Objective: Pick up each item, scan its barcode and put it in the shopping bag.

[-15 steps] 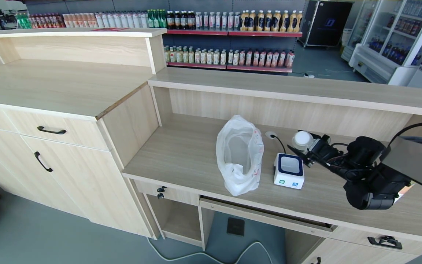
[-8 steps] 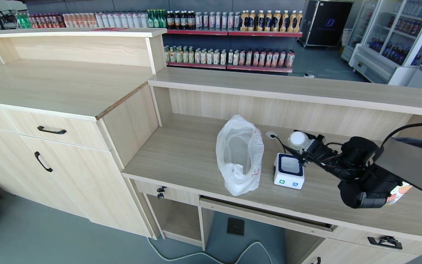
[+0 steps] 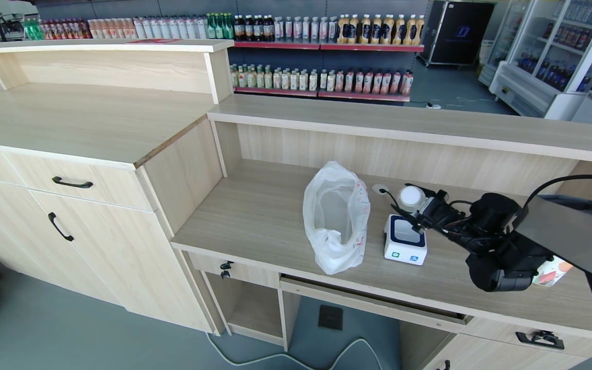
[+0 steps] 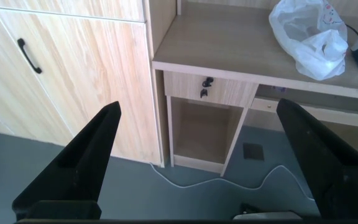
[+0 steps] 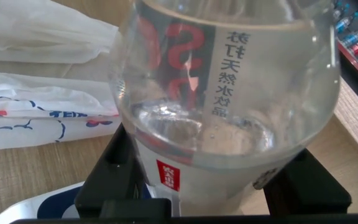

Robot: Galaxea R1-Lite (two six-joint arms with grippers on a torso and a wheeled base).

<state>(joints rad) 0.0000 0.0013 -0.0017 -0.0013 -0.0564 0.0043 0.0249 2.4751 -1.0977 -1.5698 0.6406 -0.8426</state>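
Note:
My right gripper (image 3: 423, 209) is shut on a clear bottle (image 3: 412, 197) with red print, held tilted just above the back edge of the white and blue scanner (image 3: 405, 240). In the right wrist view the bottle (image 5: 229, 93) sits between the black fingers (image 5: 120, 180), with the scanner's corner (image 5: 17, 210) under it and the bag (image 5: 36, 37) beyond. The white plastic shopping bag (image 3: 336, 221) stands open to the left of the scanner. My left gripper (image 4: 197, 162) hangs open and holds nothing, raised well above the counter top.
A small carton with orange print (image 3: 550, 271) lies on the counter (image 3: 260, 216) behind my right arm. A black cable (image 3: 391, 198) runs from the scanner to a hole in the counter. A raised ledge (image 3: 409, 123) backs the counter.
My right arm has moved left with the bottle, from beside the scanner to over its back edge. The carton at the right has come into sight.

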